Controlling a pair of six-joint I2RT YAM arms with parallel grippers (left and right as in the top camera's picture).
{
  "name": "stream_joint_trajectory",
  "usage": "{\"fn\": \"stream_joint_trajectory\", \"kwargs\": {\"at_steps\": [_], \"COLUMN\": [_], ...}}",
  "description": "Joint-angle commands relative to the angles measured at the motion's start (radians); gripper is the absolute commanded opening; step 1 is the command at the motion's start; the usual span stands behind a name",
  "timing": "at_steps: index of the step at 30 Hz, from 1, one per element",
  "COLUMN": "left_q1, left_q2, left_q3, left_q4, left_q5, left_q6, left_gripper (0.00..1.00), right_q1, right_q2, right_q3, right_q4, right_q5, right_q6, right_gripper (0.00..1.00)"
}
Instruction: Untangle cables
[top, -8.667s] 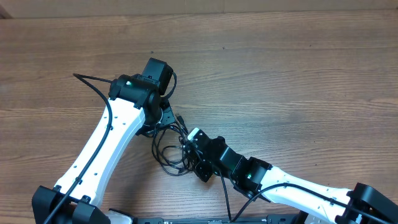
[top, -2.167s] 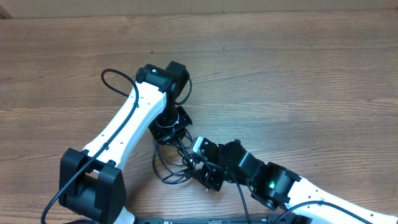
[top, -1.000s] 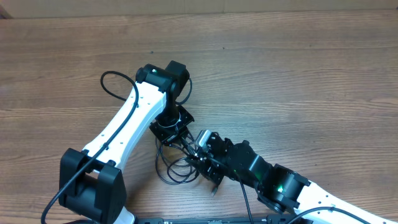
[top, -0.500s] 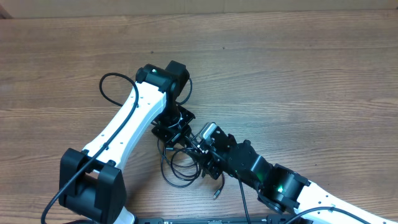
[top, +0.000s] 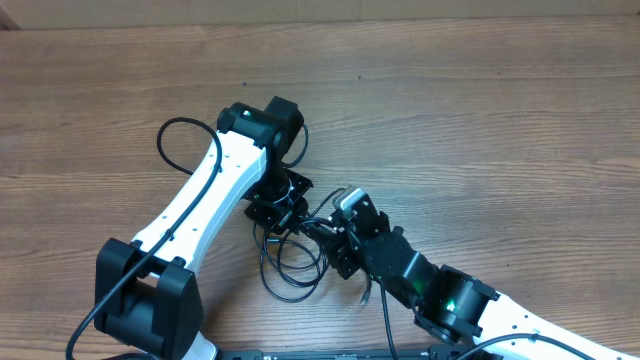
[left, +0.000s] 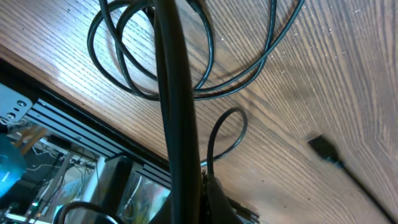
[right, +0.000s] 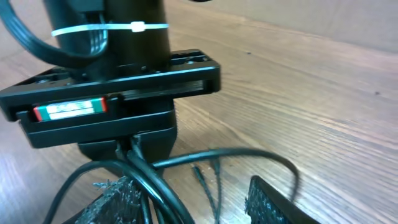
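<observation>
The cables (top: 292, 268), thin glossy black cords, are lying in loose overlapping loops on the table (top: 480, 130), near its front edge and between the two arms. The table is brown wood with a fine straight grain. One strand is ending in a small dark rectangular plug (left: 323, 147) hanging above the wood, apart from the loops.

The left gripper (top: 283, 212), a boxy black block, is standing over the upper end of the loops with its jaws together, and two cords are running out from under it, so it is clamped on the cables. The right gripper (top: 322, 238) is pointing at it from just beside. Its rough, grainy black pads (right: 115, 199) are standing apart, with cords passing through the gap but not pinched.

Against half a second ago, the right gripper is sitting farther up and to the right, the trailing cable end beside it is hanging closer to the arm, and the left arm is keeping its place.
</observation>
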Motion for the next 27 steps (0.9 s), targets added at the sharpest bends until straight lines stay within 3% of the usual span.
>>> {"fn": "stream_joint_trajectory", "kwargs": {"at_steps": [1,27], "left_q1": [-0.006,-0.006], "left_q2": [0.002,0.002], "left_q3": [0.02,0.02], "left_q4": [-0.029,-0.079], "left_q5": [0.005,-0.054], "left_q6": [-0.008,0.018], "left_gripper": [0.05,0.06], "right_q1": [-0.01,-0.01], "right_q2": [-0.022,-0.022], "right_q3": [0.007,0.007], "right_q4": [0.015,0.077], "right_q5": [0.192,0.437], "right_q6": [0.029,0.024], "right_gripper": [0.55,0.62]}}
